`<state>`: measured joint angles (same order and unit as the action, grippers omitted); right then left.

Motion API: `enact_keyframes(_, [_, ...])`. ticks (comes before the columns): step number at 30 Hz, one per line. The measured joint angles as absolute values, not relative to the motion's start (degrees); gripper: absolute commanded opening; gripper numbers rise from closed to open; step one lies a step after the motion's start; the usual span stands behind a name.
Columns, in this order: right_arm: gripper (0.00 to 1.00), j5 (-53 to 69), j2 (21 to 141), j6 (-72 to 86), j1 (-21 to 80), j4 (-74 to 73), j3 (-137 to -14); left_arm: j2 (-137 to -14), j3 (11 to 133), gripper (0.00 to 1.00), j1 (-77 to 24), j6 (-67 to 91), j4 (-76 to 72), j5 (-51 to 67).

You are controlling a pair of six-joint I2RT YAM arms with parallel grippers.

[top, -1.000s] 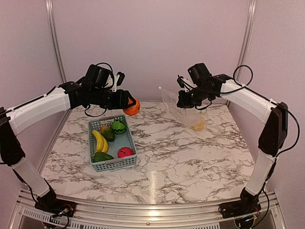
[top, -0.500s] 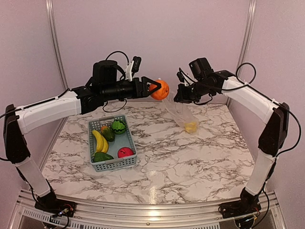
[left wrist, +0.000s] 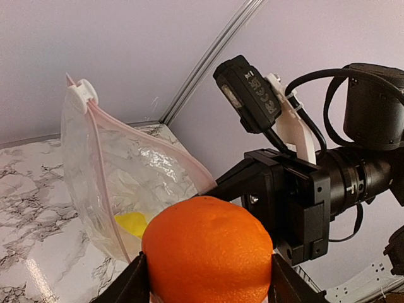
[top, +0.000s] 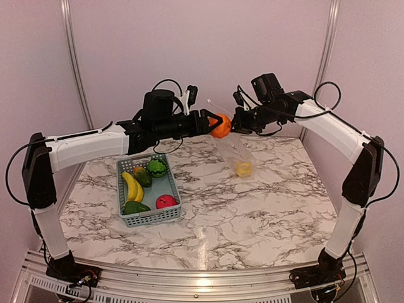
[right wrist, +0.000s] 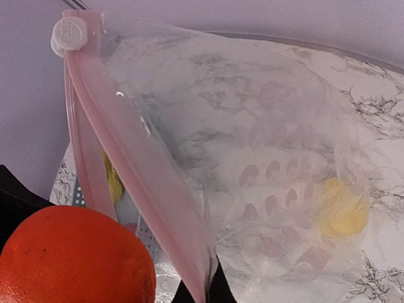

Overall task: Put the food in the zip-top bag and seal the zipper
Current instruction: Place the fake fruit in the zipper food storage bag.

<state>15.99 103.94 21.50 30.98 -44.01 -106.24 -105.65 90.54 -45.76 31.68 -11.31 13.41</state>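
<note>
My left gripper [top: 213, 125] is shut on an orange toy fruit [top: 220, 125], held high right at the open mouth of the zip-top bag [top: 235, 150]. In the left wrist view the orange [left wrist: 208, 252] sits between my fingers, just before the bag [left wrist: 136, 180]. My right gripper [top: 238, 120] is shut on the bag's mouth edge and holds it hanging. The pinkish zipper strip [right wrist: 129, 167] with its white slider tab [right wrist: 70, 33] shows in the right wrist view. A yellow piece [top: 243, 168] lies in the bag's bottom.
A grey-blue mesh basket [top: 124, 218] stands on the marble table at left with bananas [top: 131, 186], a green melon [top: 157, 168], a red piece [top: 166, 201] and green pieces [top: 136, 207]. A purple wall rises behind.
My left gripper has carried the orange rightward from above the basket to the bag's mouth. My right gripper has lifted the bag and shifted it slightly left; the yellow piece swung with it.
</note>
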Motion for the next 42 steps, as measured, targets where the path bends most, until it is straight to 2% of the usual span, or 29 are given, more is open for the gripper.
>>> enact_keyframes(13, [0.00, 16.93, 104.14, 22.55, 31.07, -44.29, -107.26, -110.15, 95.94, 0.32, -45.76, 37.65, -2.94, 0.71])
enact_keyframes(18, [0.00, 17.45, 104.22, 22.70, 31.07, -44.25, -108.57, -111.53, 97.65, 0.60, -45.69, 38.68, 1.96, -1.87])
enact_keyframes(19, [0.00, 17.65, 104.27, 22.76, 31.07, -44.27, -108.57, -112.09, 98.43, 0.73, -45.69, 38.74, 2.28, -1.93])
enact_keyframes(20, [0.00, 17.78, 104.36, 22.81, 31.07, -44.25, -108.57, -112.66, 99.37, 0.96, -45.69, 38.85, 2.68, -1.98])
enact_keyframes(21, [0.00, 17.91, 104.49, 22.92, 31.07, -44.25, -108.57, -113.08, 100.05, 0.99, -45.69, 39.05, 2.94, -1.98])
enact_keyframes(32, [0.00, 19.33, 106.00, 23.90, 30.13, -44.23, -109.65, -110.56, 101.32, 0.99, -45.65, 35.40, 4.29, -1.91])
enact_keyframes(37, [0.00, 19.88, 106.08, 24.03, 28.18, -44.25, -109.80, -102.28, 96.95, 0.99, -45.39, 32.56, 4.10, -2.31])
enact_keyframes(42, [0.00, 19.44, 106.08, 23.73, 24.71, -45.71, -111.33, -91.50, 86.85, 0.99, -43.88, 30.41, 3.66, -5.63])
